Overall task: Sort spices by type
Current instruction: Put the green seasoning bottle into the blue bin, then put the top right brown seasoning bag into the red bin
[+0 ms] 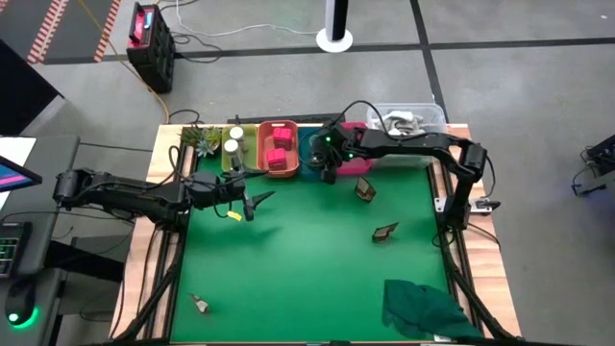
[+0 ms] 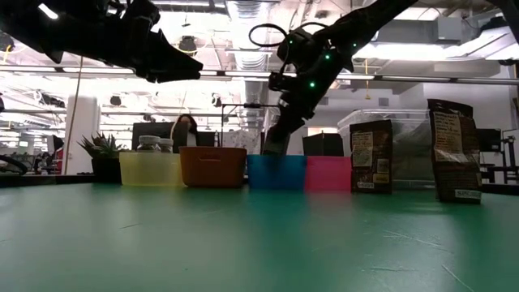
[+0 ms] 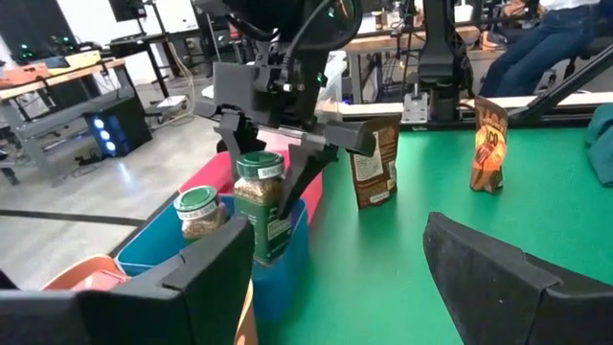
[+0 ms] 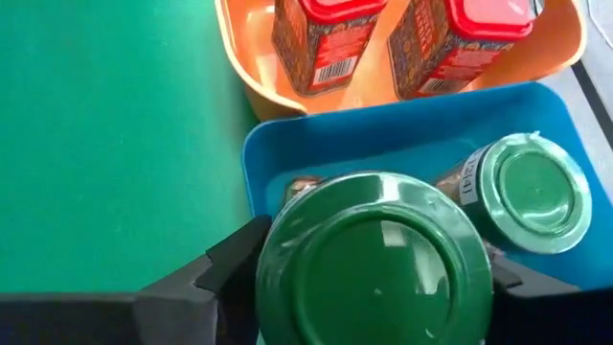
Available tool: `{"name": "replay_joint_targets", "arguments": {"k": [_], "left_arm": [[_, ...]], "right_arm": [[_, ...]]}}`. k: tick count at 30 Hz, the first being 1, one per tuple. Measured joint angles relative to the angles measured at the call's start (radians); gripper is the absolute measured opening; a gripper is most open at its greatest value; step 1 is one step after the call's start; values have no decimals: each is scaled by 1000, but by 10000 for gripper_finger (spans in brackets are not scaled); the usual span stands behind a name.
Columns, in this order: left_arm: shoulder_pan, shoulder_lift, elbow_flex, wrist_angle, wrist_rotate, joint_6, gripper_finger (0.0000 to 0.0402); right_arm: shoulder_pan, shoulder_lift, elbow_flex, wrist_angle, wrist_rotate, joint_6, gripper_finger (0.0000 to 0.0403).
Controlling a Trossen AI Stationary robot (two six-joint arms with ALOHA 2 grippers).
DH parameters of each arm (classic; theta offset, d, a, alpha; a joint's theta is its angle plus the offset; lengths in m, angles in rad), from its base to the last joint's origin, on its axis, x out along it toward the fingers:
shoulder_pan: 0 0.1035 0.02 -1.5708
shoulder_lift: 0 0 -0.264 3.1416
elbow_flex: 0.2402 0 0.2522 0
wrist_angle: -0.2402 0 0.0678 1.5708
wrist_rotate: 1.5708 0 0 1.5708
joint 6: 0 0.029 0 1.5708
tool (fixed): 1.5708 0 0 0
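Green mat (image 1: 288,279): lay flat and matte over the tabletop.

Near right corner: crumpled cloth (image 1: 423,308), darker green, slumped in soft folds. Near left: one small brown sachet (image 1: 202,306), well apart from everything else; could not tell its tilt.

Farther in, right of middle: two more flat, glossy sachets (image 1: 385,232) (image 1: 364,189), stood upright on their bottom edges, long axes vertical, faces toward the front.

Left of middle: left gripper (image 1: 252,202), hung above the mat, fingers (image 3: 211,278) spread wide and holding nothing, aimed toward the trays.

Beyond, at the far edge: right gripper (image 1: 330,173), reached down over the blue tray (image 4: 287,144), fingers clamped on the sides of a jar (image 4: 374,264). Round glass body, green screw lid facing up, long axis vertical, base within the tray. Just beside it in the same tray: a second green-lidded jar (image 4: 527,196), also upright.

Along the far row, rectangular plastic, side by side: yellow tray (image 2: 150,169) with two white-capped jars (image 1: 236,133) (image 1: 231,146); orange tray (image 1: 261,144) with two boxy red packets (image 4: 316,38) (image 4: 460,38), upright; then blue, then pink tray (image 2: 328,173).

At the ends of the row: spiky plant (image 1: 197,137) at left, clear bin (image 1: 408,117) at right.
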Motion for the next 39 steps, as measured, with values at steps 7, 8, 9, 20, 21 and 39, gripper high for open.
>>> {"name": "replay_joint_targets", "arguments": {"k": [7,8,9,20,21,39], "left_arm": [[0,0,0,-1,0,-2,288],[0,0,0,-2,1,-2,288],[0,0,0,-2,0,-2,288],[0,0,0,-9,1,-16,288],[0,0,0,-14,1,-17,288],[0,0,1,-45,-12,-22,288]], "right_arm": [[0,-1,0,2,3,4,266],[0,-1,0,0,3,4,267],[0,-1,0,-1,3,7,267],[0,-57,22,-60,28,1,268],[0,-72,33,-75,37,1,268],[187,-257,57,-799,161,456,268]]}}
